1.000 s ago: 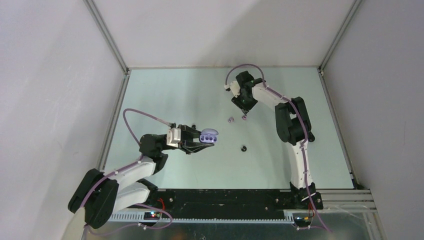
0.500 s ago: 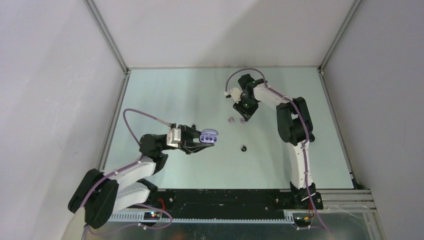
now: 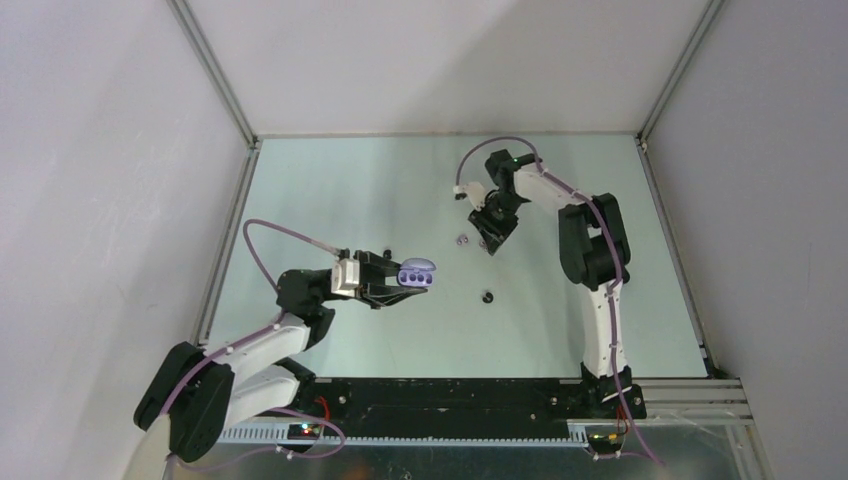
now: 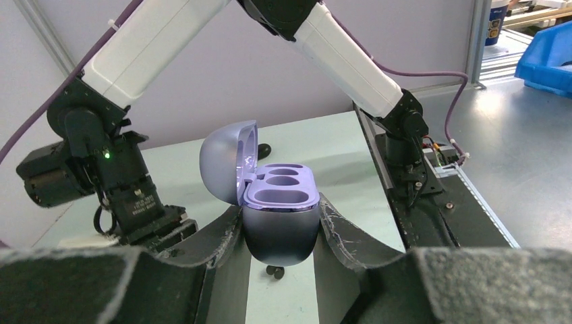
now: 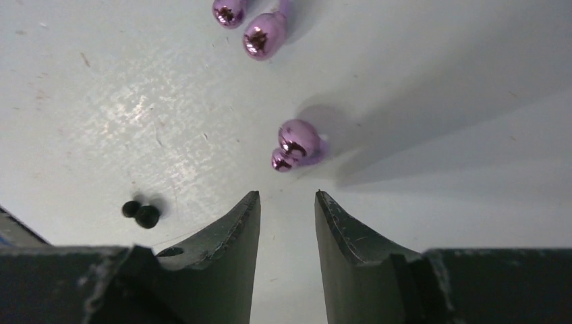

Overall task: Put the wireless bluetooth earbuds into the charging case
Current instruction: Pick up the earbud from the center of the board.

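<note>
My left gripper is shut on the open purple charging case and holds it above the table. In the left wrist view the case sits between the fingers with its lid up and its sockets empty. My right gripper is open and empty, low over the table. In the right wrist view one purple earbud lies just ahead of the right gripper, and the other purple earbud lies farther on. One black earbud lies to the left and also shows in the top view.
The pale green table is walled on three sides by white panels with metal frame rails. One black earbud also shows under the held case in the left wrist view. The right arm arches over the scene there.
My right gripper has moved nearer, over the purple earbuds, and now covers one of them in the top view. The left gripper and case have stayed still.
</note>
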Controlling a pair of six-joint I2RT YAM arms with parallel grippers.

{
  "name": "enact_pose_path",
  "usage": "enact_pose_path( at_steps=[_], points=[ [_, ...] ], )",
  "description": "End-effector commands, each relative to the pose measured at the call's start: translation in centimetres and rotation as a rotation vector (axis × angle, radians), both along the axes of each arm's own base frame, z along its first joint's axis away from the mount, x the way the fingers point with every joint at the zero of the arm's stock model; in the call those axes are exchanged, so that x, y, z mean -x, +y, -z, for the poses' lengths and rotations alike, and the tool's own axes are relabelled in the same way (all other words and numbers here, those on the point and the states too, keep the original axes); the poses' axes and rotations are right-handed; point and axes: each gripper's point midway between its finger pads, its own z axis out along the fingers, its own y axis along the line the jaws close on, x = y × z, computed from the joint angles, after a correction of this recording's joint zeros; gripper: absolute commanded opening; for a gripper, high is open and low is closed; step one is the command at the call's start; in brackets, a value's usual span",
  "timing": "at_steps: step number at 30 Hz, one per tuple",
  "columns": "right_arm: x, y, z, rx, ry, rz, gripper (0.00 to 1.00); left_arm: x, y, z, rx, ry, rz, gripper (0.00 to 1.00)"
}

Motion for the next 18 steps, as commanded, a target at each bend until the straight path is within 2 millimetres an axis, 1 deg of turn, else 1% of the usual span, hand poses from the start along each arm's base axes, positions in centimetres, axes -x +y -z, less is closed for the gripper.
enact_pose_path(
  at_steps=[1, 2, 3, 4, 7, 9, 14, 18],
  points=[
    [-2.1, -0.1, -4.1, -0.169, 0.021, 0.152, 0.4, 0.5, 0.0, -0.9, 0.015, -0.071, 0.009, 0.0],
    [-2.4, -0.1, -4.6, -0.213, 0.041, 0.195, 0.4, 0.5, 0.0, -0.9, 0.014, -0.071, 0.009, 0.0],
    [-2.7, -0.4, -4.5, -0.229, 0.054, 0.222, 0.41, 0.4, 0.0, -0.9, 0.013, -0.071, 0.009, 0.0],
    [-2.9, -0.2, -4.7, -0.249, 0.067, 0.249, 0.42, 0.4, 0.0, -0.9, 0.014, -0.071, 0.01, 0.0],
    [-4.0, -0.6, -4.1, -0.252, 0.065, 0.329, 0.43, 0.4, 0.0, -0.9, 0.013, -0.07, 0.01, 0.0],
    [-4.3, -0.8, -3.3, -0.234, 0.07, 0.355, 0.43, 0.4, 0.0, -0.9, 0.014, -0.072, 0.008, 0.0],
    [-3.7, -0.4, -1.3, -0.199, 0.11, 0.355, 0.44, 0.4, 0.1, -1.0, 0.015, -0.077, 0.006, 0.0],
    [-3.5, -0.1, -0.4, -0.166, 0.118, 0.346, 0.41, 0.4, 0.0, -1.0, 0.013, -0.077, 0.008, 0.0]
  ],
)
